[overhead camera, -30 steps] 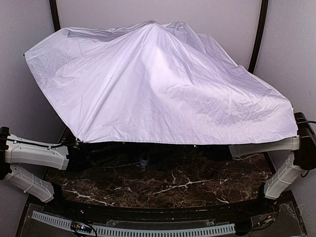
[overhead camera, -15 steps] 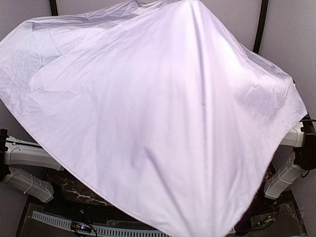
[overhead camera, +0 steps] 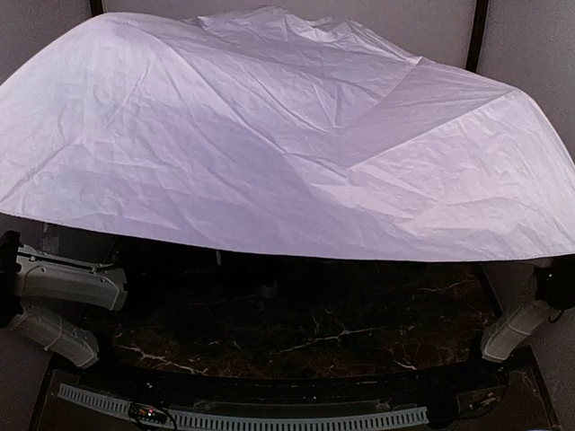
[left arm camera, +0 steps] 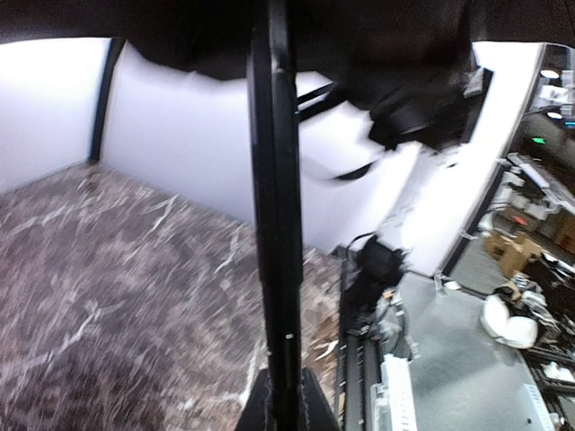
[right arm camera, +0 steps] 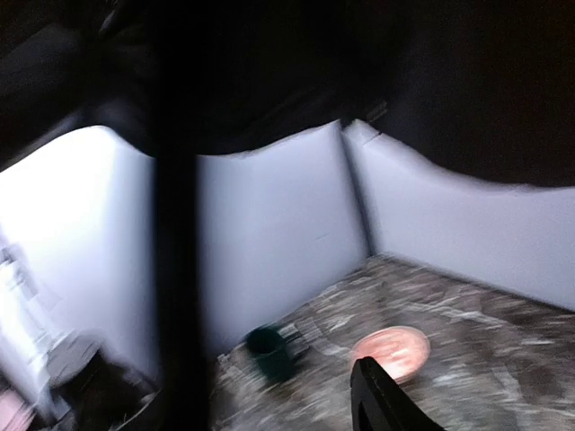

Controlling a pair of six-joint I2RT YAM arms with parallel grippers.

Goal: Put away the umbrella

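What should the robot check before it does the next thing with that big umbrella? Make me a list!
1. Is the umbrella folded? Not ok. Its cloth is spread wide open over the table.
2. Is the left claw holding the shaft? Ok. The black shaft rises from between its fingers.
3. Is the right claw gripping anything? No. It is opening, though its view is blurred and only one finger shows.
4. Is the red bowl clear of the shaft? Ok. It sits on the table, apart from it.
5. Does the top camera see both claws? Not ok. The cloth hides them.
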